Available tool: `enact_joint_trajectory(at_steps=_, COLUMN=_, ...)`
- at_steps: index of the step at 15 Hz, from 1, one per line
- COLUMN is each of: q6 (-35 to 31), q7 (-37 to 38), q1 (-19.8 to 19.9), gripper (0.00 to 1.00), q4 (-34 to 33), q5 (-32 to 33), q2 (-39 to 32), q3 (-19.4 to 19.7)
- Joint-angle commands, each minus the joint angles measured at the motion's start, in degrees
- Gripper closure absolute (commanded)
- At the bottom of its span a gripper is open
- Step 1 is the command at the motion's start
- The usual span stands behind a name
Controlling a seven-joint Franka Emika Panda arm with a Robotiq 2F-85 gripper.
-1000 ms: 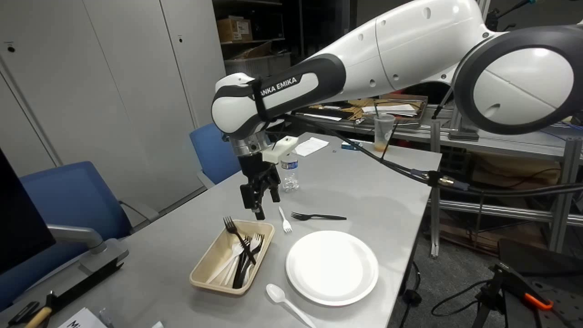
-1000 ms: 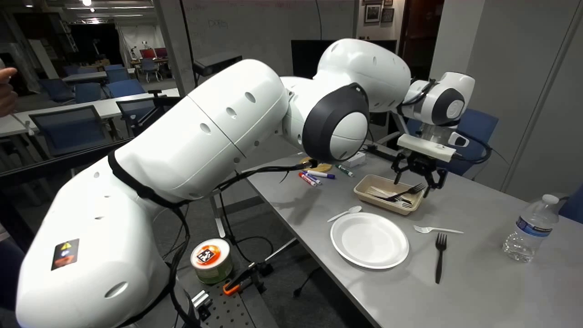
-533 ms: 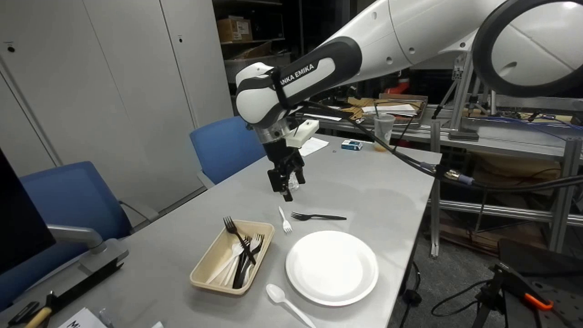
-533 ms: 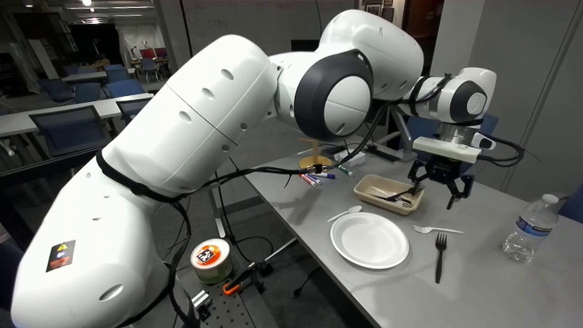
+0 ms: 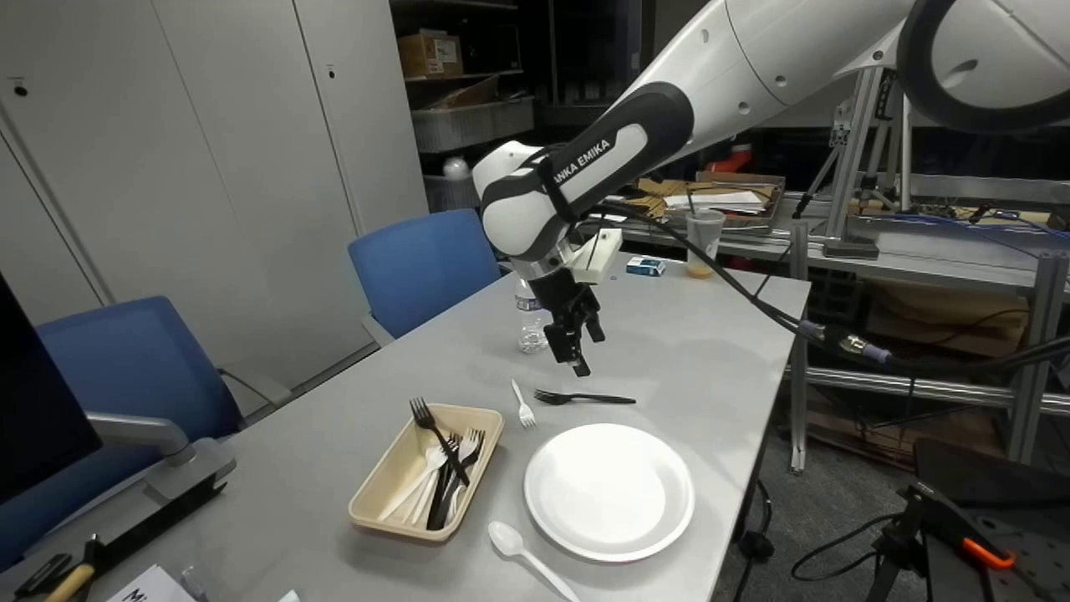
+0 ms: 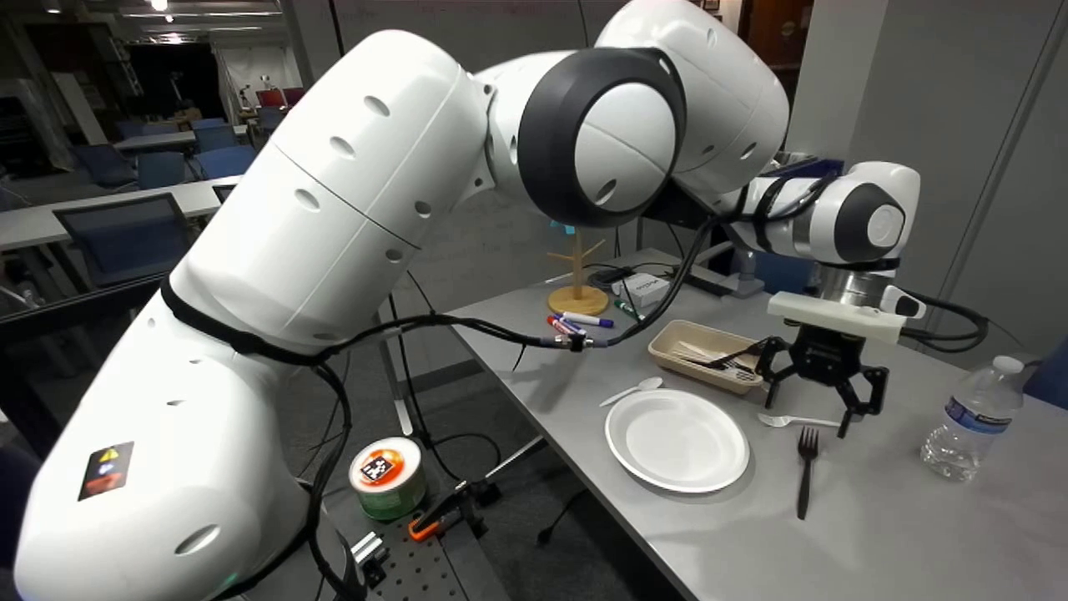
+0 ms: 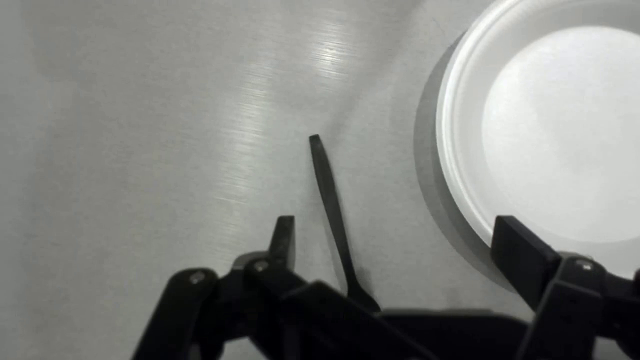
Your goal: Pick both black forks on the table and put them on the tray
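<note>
A black fork (image 5: 585,399) (image 6: 805,476) lies flat on the grey table (image 5: 685,334). Another black fork (image 5: 439,436) rests in the beige tray (image 5: 391,468) (image 6: 697,367), over other black and white utensils, its tines sticking up past the rim. My gripper (image 5: 589,353) (image 6: 807,416) hovers above the table near the loose fork, open and holding nothing. In the wrist view that fork's handle (image 7: 328,195) runs between the spread fingers of the gripper (image 7: 395,220), closer to the left finger; its tines are hidden behind the gripper body.
A white plate (image 5: 608,493) (image 7: 560,135) sits beside the loose fork. A white fork (image 5: 524,407) lies between tray and black fork, a white spoon (image 5: 531,554) before the plate. A water bottle (image 6: 970,421) stands farther off. Markers (image 6: 584,320) lie near the tray.
The arm has swung away from the tray toward the loose black fork over the last half second. The gripper has stayed open; forks and tray have not moved.
</note>
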State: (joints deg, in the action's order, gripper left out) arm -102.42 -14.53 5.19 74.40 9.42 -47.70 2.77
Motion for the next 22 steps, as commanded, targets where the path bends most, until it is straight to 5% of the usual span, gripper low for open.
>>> enact_joint_trajectory(at_steps=1, q6=-5.62, q7=-3.18, q1=0.28, gripper=0.0, q4=7.27, q5=3.75, q2=2.87, q3=0.53)
enact_joint_trajectory(at_steps=11, q6=-18.69, q7=-10.35, q1=2.55, gripper=0.0, q4=12.7, q5=8.14, q2=2.06, q3=0.48)
enact_joint_trajectory(at_steps=22, q6=-20.69, q7=-11.1, q1=3.31, gripper=0.0, q4=10.32, q5=5.7, q2=-0.53, q3=-0.71)
